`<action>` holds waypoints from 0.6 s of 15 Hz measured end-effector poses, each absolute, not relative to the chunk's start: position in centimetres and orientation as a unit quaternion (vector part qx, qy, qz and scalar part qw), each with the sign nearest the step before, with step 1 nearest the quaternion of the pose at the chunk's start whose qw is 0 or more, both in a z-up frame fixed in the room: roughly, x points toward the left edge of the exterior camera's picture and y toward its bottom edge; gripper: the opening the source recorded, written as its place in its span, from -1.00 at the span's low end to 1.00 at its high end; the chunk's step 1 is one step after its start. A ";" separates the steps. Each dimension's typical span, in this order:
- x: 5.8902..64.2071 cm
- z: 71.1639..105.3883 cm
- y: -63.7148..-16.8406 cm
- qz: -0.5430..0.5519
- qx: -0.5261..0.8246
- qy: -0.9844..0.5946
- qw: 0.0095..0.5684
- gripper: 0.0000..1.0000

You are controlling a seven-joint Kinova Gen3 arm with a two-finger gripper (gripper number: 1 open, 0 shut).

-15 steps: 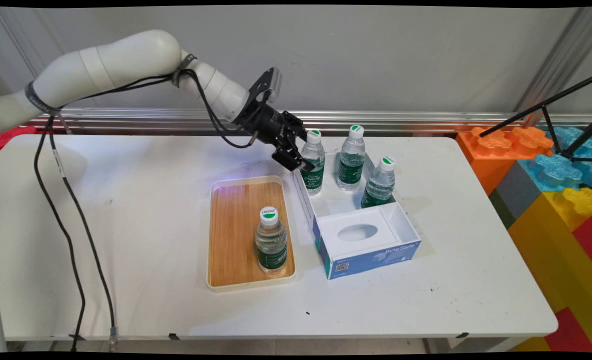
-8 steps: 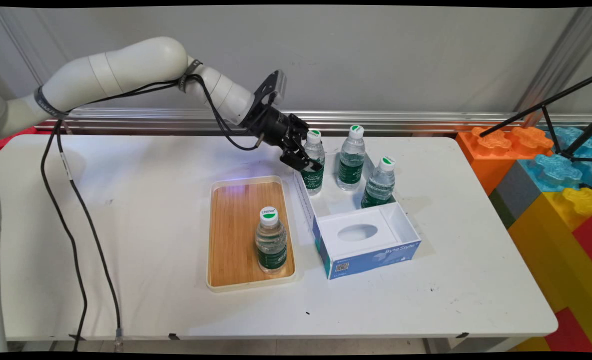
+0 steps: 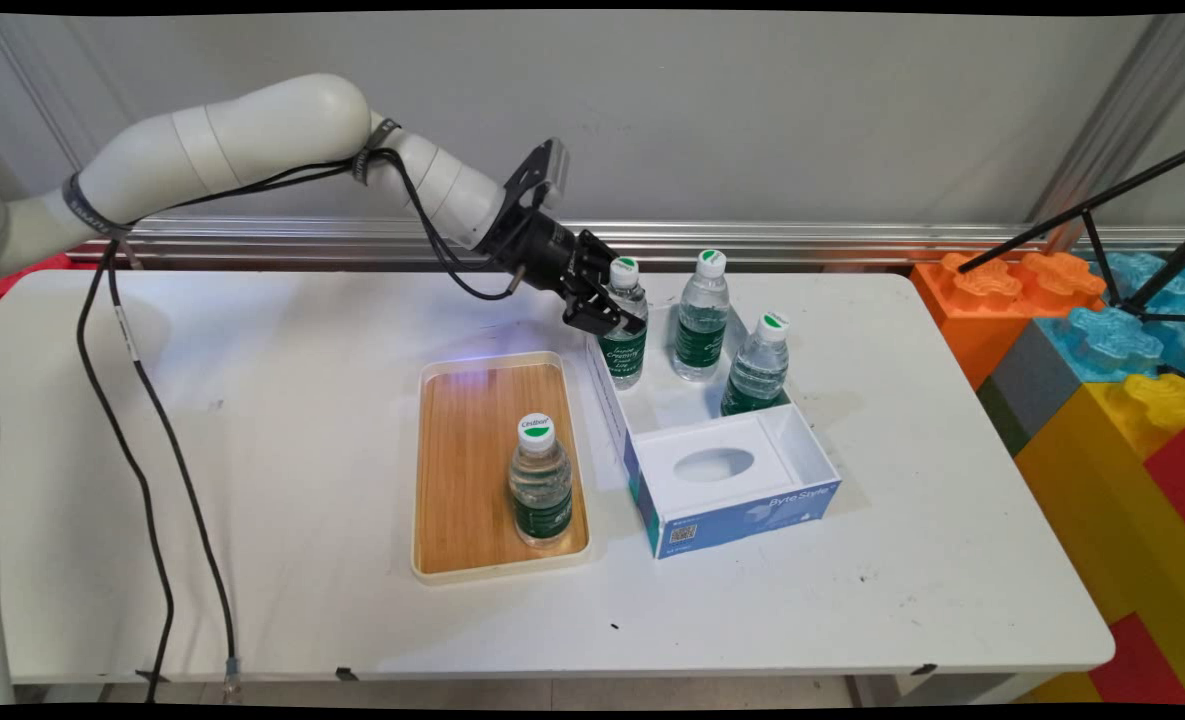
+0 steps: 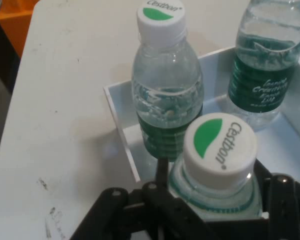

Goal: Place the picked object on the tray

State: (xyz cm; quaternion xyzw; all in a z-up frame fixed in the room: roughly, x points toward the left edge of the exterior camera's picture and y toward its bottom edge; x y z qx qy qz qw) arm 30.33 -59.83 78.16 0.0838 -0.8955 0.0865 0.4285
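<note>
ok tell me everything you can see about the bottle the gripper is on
The gripped water bottle is clear plastic with a dark green label and a white cap marked Cestbon with a green patch. It stands roughly upright at the left of the open box's tray. The gripper is clamped round its shoulder, below the cap.

Cap in gripper: "Cestbon", black letters beside a green leaf mark, on white.
Cap behind: "Cestbon", top of the word cut by the edge of the hand view.
Green label, right bottle: white script, three lines, partly legible.
Tray bottle cap: small dark word, not legible in the main view.
Box front: "Byte Style" in white on blue; QR code at its left end.
</note>
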 end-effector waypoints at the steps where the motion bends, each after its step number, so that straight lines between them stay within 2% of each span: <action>1: 30.3 78.3 -59.8 0.086 0.084 -0.896 0.428 -1.00; 5: 30.7 79.5 -59.3 0.091 0.098 -0.890 0.436 -1.00; 9: 31.0 82.1 -58.3 0.099 0.129 -0.878 0.449 -1.00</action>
